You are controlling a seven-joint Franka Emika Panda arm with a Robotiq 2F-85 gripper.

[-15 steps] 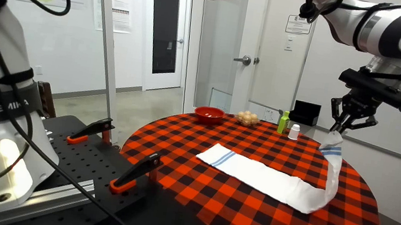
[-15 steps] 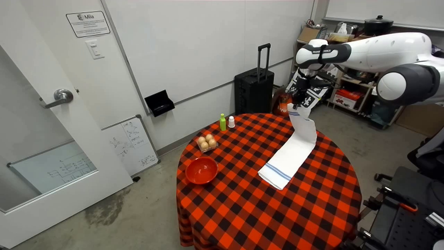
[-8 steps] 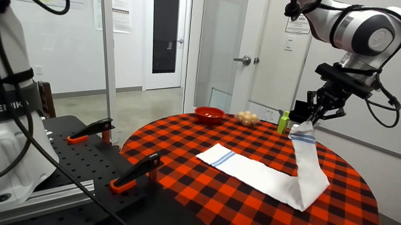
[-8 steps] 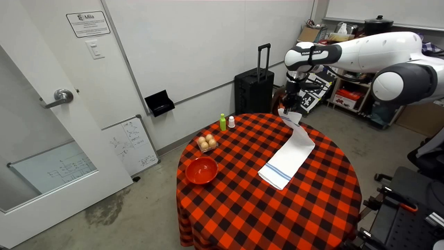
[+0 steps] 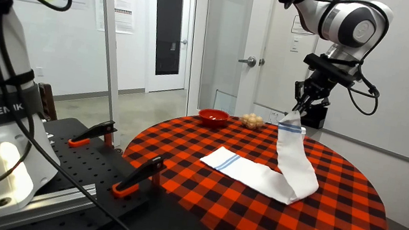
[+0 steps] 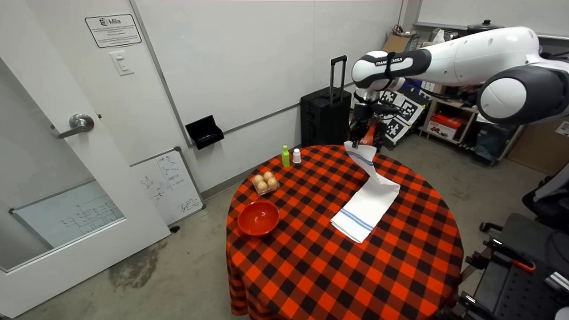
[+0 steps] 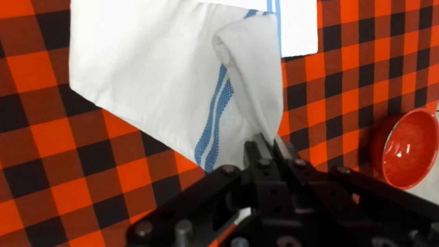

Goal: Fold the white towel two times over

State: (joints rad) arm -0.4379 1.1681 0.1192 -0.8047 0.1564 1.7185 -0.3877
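Note:
The white towel [image 5: 295, 171] lies partly flat on the checked tablecloth, with one blue-striped end down and the other end raised. My gripper [image 5: 298, 111] is shut on the raised end and holds it above the table. In an exterior view the towel [image 6: 366, 200] rises from a bend near its middle up to my gripper [image 6: 354, 144]. In the wrist view the fingertips pinch a gathered fold of the towel [image 7: 154, 68] just past the blue stripes, at the gripper [image 7: 268, 140]. The flat striped end [image 7: 300, 31] shows beyond it.
A red bowl [image 6: 258, 218], a clear pack of eggs [image 6: 265, 183], a green bottle [image 6: 285, 156] and a white bottle [image 6: 296, 156] stand along the table's edge. In an exterior view, black clamps [image 5: 138, 176] sit on the robot's base plate beside the table.
My gripper has moved left in both exterior views, carrying the towel's raised end. The bend in the towel has shifted toward the flat end, which has stayed in place.

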